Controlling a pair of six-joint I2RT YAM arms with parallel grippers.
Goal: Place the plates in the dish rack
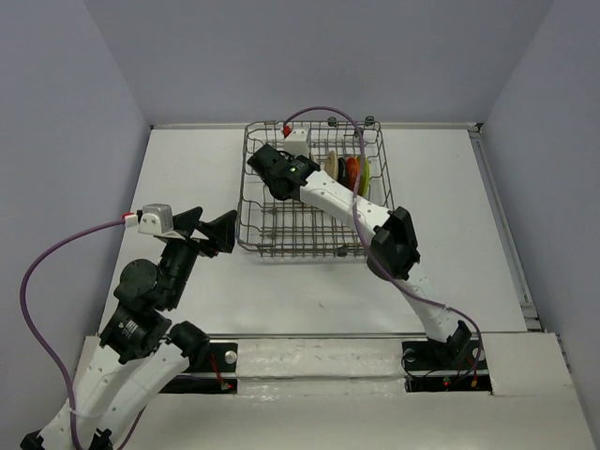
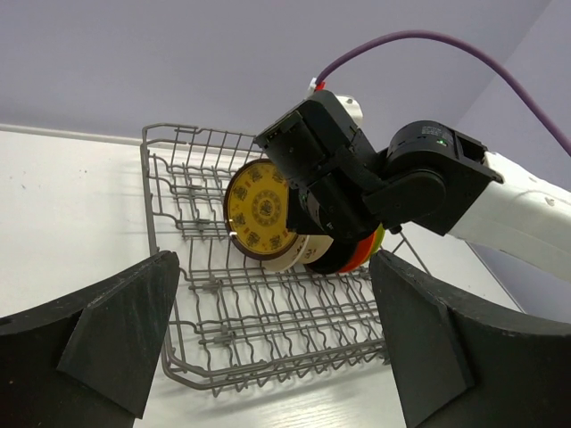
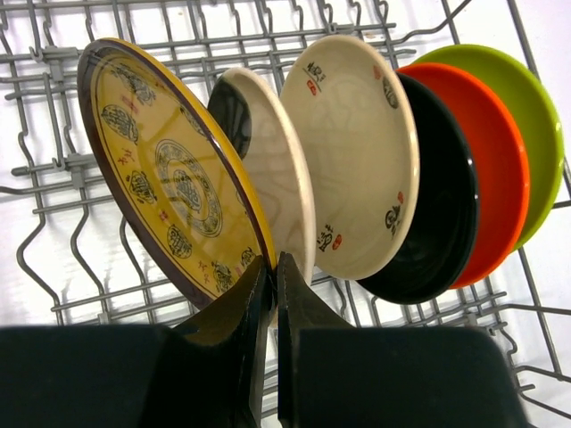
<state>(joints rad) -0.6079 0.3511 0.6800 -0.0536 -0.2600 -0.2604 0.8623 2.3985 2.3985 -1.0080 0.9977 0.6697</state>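
The grey wire dish rack stands at the table's far middle. Several plates stand on edge in a row in it: dark yellow patterned, cream with a black patch, beige, black, orange-red and lime green. My right gripper is inside the rack, shut on the near rim of the yellow plate. My left gripper is open and empty, just left of the rack's near corner.
The right arm reaches over the rack's right side. A purple cable arches above the rack's far edge. Pale grey table walls run along the left, the right and the back.
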